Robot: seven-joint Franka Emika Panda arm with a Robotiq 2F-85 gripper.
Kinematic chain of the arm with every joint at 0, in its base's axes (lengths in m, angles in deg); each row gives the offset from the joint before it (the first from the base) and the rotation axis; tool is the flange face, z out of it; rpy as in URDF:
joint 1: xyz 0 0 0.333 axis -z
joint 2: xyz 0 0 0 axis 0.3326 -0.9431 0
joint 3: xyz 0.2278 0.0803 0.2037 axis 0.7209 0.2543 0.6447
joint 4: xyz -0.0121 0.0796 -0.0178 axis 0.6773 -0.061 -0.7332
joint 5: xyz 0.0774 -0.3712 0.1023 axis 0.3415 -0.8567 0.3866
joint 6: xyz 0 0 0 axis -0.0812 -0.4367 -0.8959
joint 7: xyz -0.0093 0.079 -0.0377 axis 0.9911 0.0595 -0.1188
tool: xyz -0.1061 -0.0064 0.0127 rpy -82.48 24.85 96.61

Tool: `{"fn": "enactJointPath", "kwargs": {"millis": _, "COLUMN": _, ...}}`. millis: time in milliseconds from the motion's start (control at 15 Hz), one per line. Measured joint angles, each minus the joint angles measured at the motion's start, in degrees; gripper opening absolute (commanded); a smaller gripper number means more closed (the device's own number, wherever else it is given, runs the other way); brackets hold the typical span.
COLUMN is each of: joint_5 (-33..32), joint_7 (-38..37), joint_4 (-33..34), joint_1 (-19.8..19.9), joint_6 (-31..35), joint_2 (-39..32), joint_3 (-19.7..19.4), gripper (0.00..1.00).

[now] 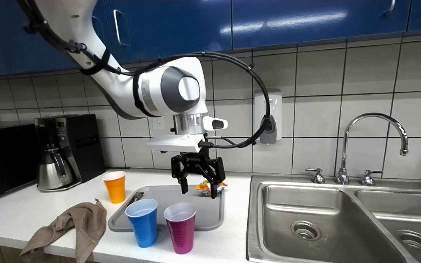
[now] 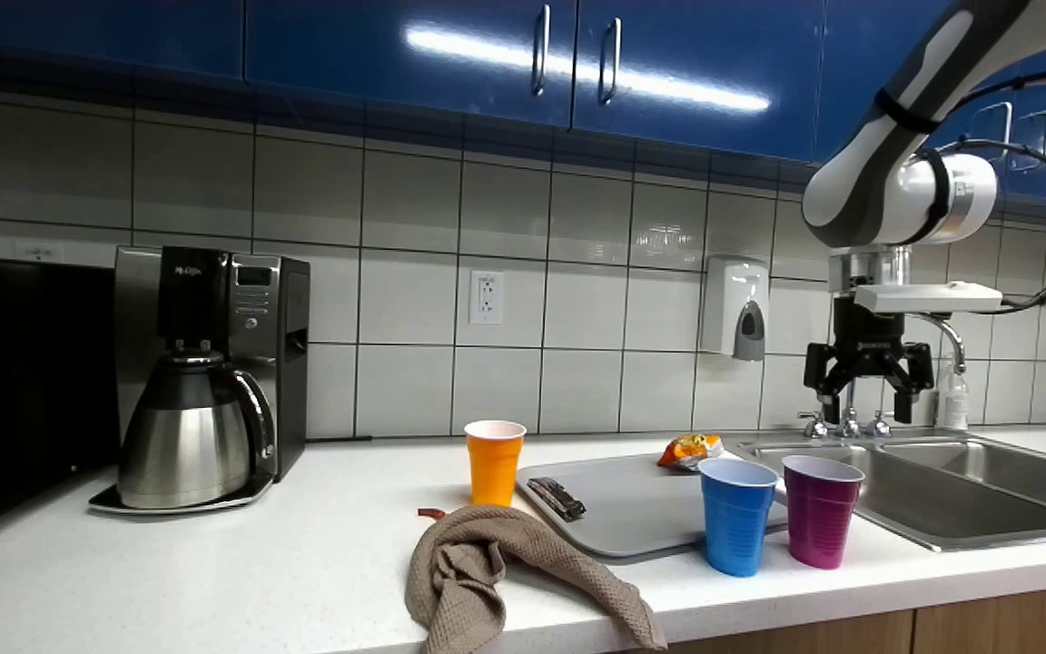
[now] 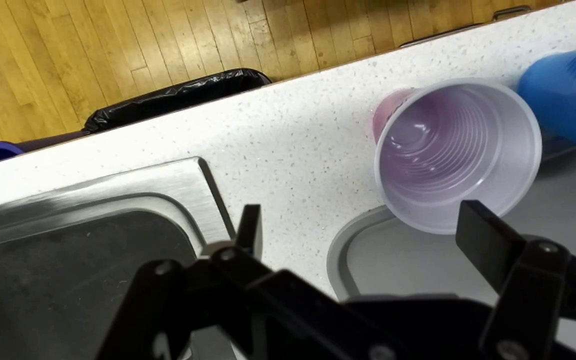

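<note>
Purple cup (image 1: 181,233) stands beside a blue cup (image 1: 145,227) near the gray tray (image 1: 168,196), the gripper (image 1: 199,193) higher, spread and empty.

The magenta cup (image 1: 181,231), white inside, stands upright on the white counter (image 1: 223,244).

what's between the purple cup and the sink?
Bare speckled countertop lies between the purple cup and the sink in the wrist view, though the corner of the gray tray juts in near the cup.

Black claw (image 1: 199,191), magenta cup (image 1: 181,233)
</note>
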Motion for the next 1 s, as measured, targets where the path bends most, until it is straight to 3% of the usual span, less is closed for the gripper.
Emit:
{"fn": "enactJointPath", "kwargs": {"millis": 467, "joint_5": -0.1, "joint_7": -0.2, "joint_4": -1.3, "joint_1": 0.0, "joint_6": 1.4, "joint_2": -1.5, "joint_3": 0.2, "gripper": 1.0}}
{"fn": "enactJointPath", "kwargs": {"millis": 1000, "joint_5": -0.4, "joint_7": -0.2, "joint_4": -4.4, "joint_1": 0.3, "joint_6": 7.7, "joint_2": -1.8, "joint_3": 0.2, "gripper": 1.0}}
